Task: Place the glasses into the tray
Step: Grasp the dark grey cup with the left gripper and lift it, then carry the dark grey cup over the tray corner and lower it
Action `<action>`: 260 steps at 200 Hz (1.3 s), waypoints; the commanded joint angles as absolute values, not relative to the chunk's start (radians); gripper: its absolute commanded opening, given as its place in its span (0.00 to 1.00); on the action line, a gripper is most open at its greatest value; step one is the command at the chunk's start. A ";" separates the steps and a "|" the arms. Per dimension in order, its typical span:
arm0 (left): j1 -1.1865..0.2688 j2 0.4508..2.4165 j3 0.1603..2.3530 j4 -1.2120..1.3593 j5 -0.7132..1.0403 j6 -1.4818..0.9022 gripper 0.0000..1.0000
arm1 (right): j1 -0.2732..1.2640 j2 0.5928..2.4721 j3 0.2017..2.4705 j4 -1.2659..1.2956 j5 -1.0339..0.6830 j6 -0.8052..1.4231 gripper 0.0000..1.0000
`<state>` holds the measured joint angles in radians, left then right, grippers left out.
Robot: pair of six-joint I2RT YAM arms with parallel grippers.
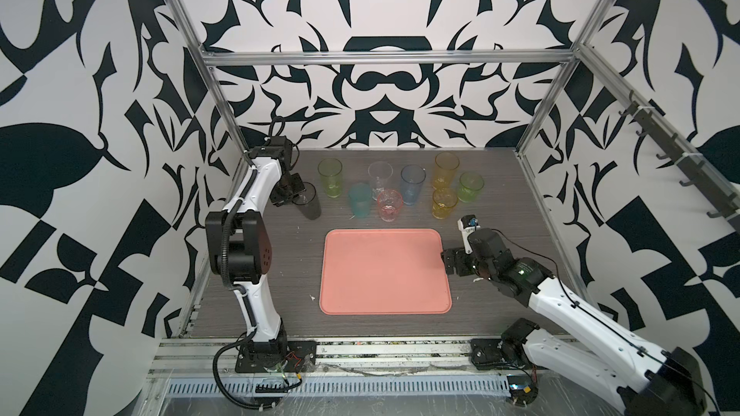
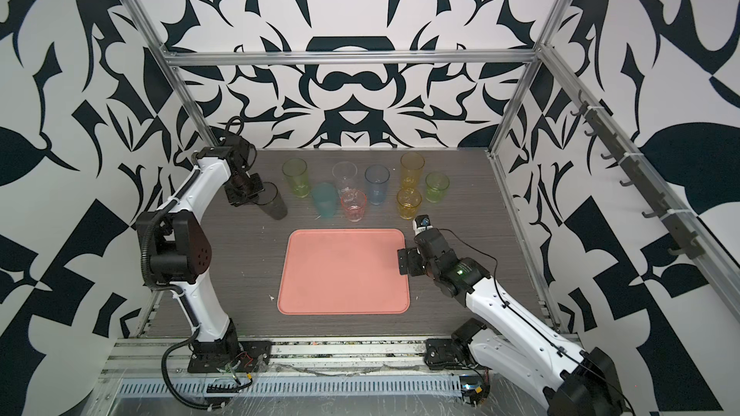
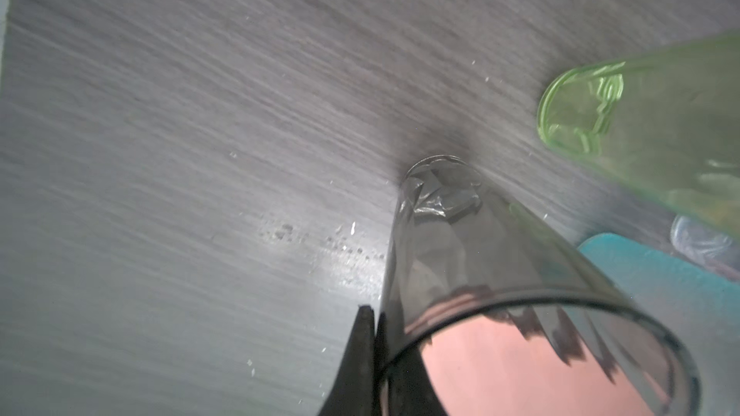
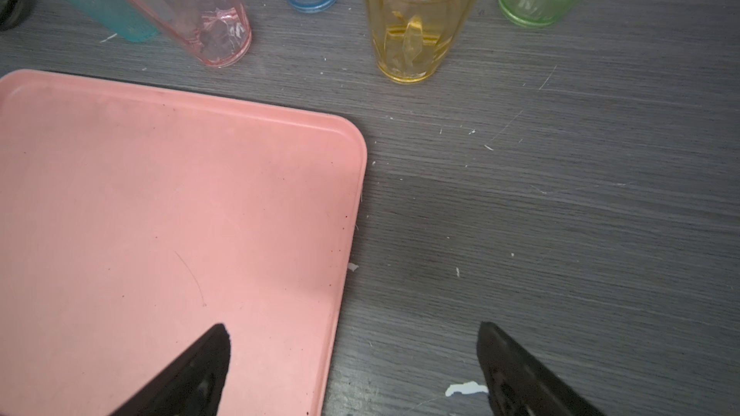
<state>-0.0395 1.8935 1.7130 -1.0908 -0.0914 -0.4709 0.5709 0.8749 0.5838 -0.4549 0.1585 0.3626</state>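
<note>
My left gripper point(image 1: 298, 193) point(image 3: 374, 314) is shut on the rim of the smoky grey glass point(image 1: 311, 206) point(image 3: 460, 250), one finger inside the wall and one outside. That glass's base is down at the table, at the far left of the row of glasses. The salmon-pink tray point(image 1: 384, 274) point(image 4: 160, 214) lies empty in the middle. My right gripper point(image 1: 449, 262) point(image 4: 354, 330) hangs open over the tray's right edge, holding nothing. Behind the tray stand the tall green point(image 1: 330, 178), teal point(image 1: 359, 200), clear point(image 1: 380, 180), pink point(image 1: 389, 205) and blue point(image 1: 412, 184) glasses.
Two amber glasses, tall point(image 1: 445, 170) and short point(image 1: 444, 202), and a short green one point(image 1: 470, 186) stand at the back right, close to my right wrist. The tall green glass point(image 3: 640, 122) is right beside the grey one. Metal frame posts border the table.
</note>
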 commanded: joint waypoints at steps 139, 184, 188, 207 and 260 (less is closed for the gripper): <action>-0.127 1.500 1.656 -1.363 -0.121 -0.416 0.00 | 0.568 0.863 0.585 -0.438 0.181 0.362 0.99; -0.252 1.483 1.609 -1.356 -0.146 -0.459 0.00 | 0.569 0.869 0.586 -0.435 0.175 0.359 0.98; -0.264 1.482 1.605 -1.354 -0.149 -0.463 0.00 | 0.569 0.870 0.586 -0.435 0.173 0.360 0.98; -0.321 1.488 1.584 -1.332 -0.159 -0.470 0.00 | 0.569 0.873 0.586 -0.433 0.171 0.360 0.98; -0.423 1.548 1.577 -1.321 -0.203 -0.489 0.00 | 0.568 0.879 0.586 -0.432 0.166 0.359 0.98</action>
